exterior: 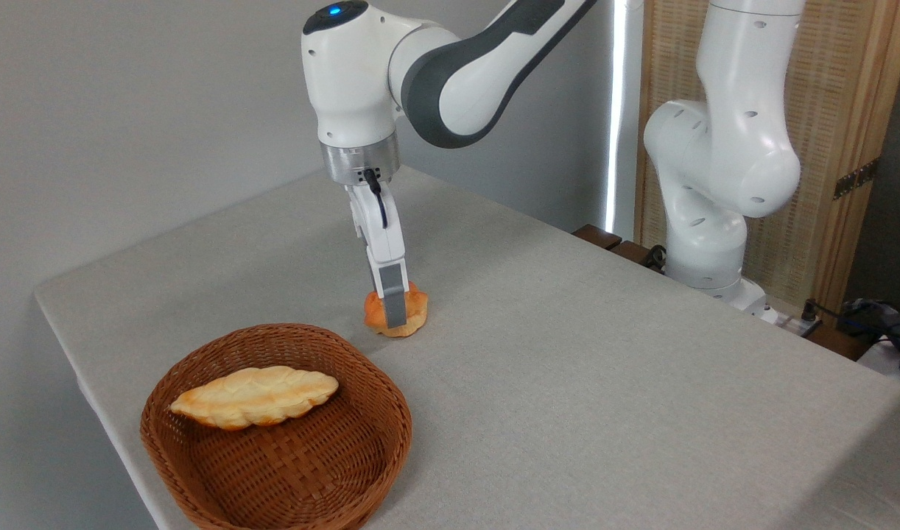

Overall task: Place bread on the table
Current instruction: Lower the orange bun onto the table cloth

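The placing step looks all but done: the bread (413,313) sits low on the table (605,383), apparently touching the cloth, just outside the basket (199,471) at about one o'clock from its rim; the gripper (392,308) comes straight down over the bun, its near grey finger (392,303) crossing the bun's front face, the far finger hidden behind it; the jaws are set about the bun, though whether they still grip it or the hold has begun to slacken I cannot tell. The next move, as I judge it, calls for spreading the fingers if they still hold, then lifting straight up so the bun is not dragged. The bun is nearly round, with only a faint long axis running roughly nine to three o'clock, its lumpy top upward; the braided loaf (255,397) lies inside the basket, well apart.
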### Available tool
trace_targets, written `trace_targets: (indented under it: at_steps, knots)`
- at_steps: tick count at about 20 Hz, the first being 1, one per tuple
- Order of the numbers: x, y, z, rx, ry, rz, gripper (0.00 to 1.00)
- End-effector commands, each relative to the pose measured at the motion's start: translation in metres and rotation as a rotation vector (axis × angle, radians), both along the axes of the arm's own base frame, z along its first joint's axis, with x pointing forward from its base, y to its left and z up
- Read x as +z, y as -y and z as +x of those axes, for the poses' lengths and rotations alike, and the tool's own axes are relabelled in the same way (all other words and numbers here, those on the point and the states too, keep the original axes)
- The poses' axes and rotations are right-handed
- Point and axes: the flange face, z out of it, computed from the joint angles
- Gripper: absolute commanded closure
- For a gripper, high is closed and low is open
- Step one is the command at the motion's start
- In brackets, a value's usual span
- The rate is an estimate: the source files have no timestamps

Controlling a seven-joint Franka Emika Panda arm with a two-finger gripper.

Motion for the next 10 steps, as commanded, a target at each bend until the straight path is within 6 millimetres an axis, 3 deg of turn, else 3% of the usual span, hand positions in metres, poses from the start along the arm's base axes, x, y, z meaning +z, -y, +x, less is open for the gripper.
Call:
trace_targets:
  at_steps: [1, 5, 10]
  knots:
    - [0.003, -0.004, -0.001, -0.002, 0.012, -0.013, 0.00]
    - [0.012, -0.005, 0.001, 0.015, 0.025, -0.019, 0.00]
    - [0.054, -0.003, 0.020, 0.142, 0.085, -0.053, 0.00]
